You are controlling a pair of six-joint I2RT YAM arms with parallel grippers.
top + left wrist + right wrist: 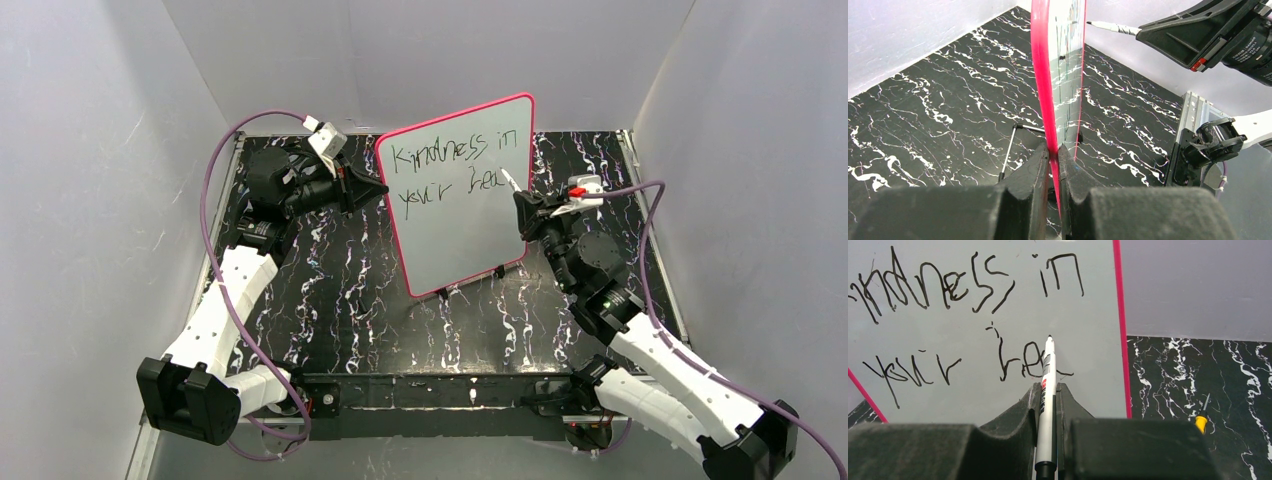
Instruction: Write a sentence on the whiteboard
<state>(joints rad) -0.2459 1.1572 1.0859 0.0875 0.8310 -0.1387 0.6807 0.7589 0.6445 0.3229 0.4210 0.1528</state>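
The whiteboard stands upright on the black marbled table, white with a pink-red frame. My left gripper is shut on its left edge; the left wrist view shows the jaws clamped on the pink frame. My right gripper is shut on a white marker, tip pointing at the board just above the second line. The sentence reads "Kindness in" on top and "your hea" below, in dark handwritten strokes. The marker tip sits a small gap off the board's face in the left wrist view.
Grey walls enclose the table on three sides. A thin metal stand leg and small black feet hold the board. A small yellow-handled tool lies on the table right of the board. A metal rail runs along the table's right edge.
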